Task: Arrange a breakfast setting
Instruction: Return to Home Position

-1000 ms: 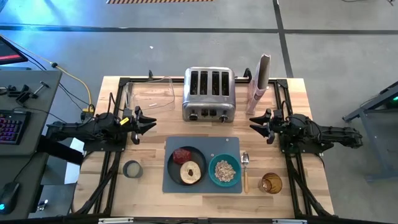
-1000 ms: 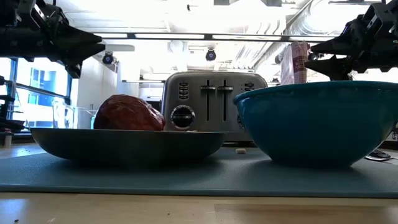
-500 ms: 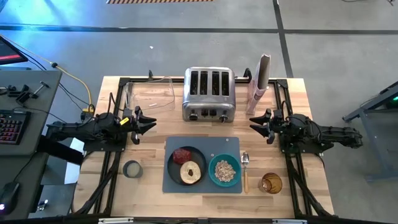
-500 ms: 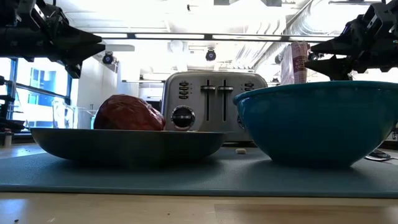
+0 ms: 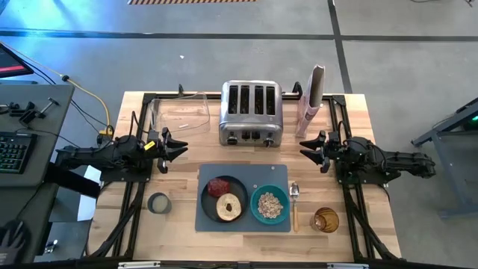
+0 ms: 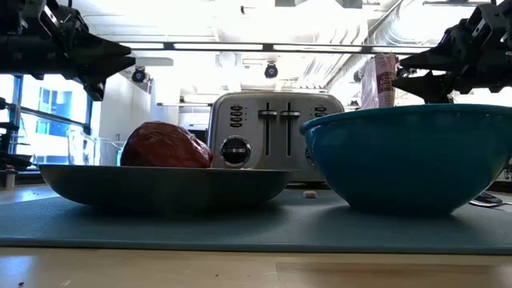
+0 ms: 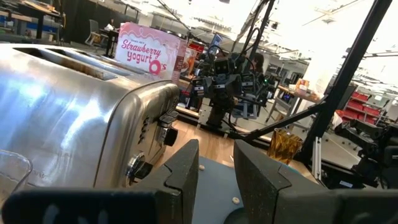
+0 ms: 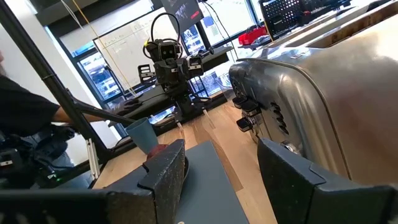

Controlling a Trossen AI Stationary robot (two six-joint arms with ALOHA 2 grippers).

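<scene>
Seven pieces make up the setting, and all seven appear placed. The grey mat (image 5: 278, 173) lies at the front middle of the table (image 5: 373, 224). On it sit the dark plate (image 5: 204, 198) at the left and the teal bowl (image 5: 255, 205) at the right, close together. The plate carries the dark-red lump (image 5: 218, 186) towards the back and the tan ring (image 5: 229, 207) towards the front, and the bowl holds beige cereal (image 5: 269, 203). The spoon (image 5: 294, 205) lies on bare wood just off the mat's right edge, bowl end towards the toaster (image 5: 250, 113).

Judging by this, only the parking of the arms remains, and both look close to rest. The left gripper (image 5: 179, 149) hangs at the table's left and the right gripper (image 5: 302, 149) at its right. Each points inward, has its fingers spread and holds nothing.

The low view shows both grippers well above the dishes. A strip of bare wood runs between the toaster and the mat's back edge. The cereal bag (image 5: 310, 101) stands upright just behind the right gripper and is the nearest thing it could clip. An amber glass (image 5: 325, 220) sits near the spoon at the front right, and the mat's front edge lies near the table's front edge.
</scene>
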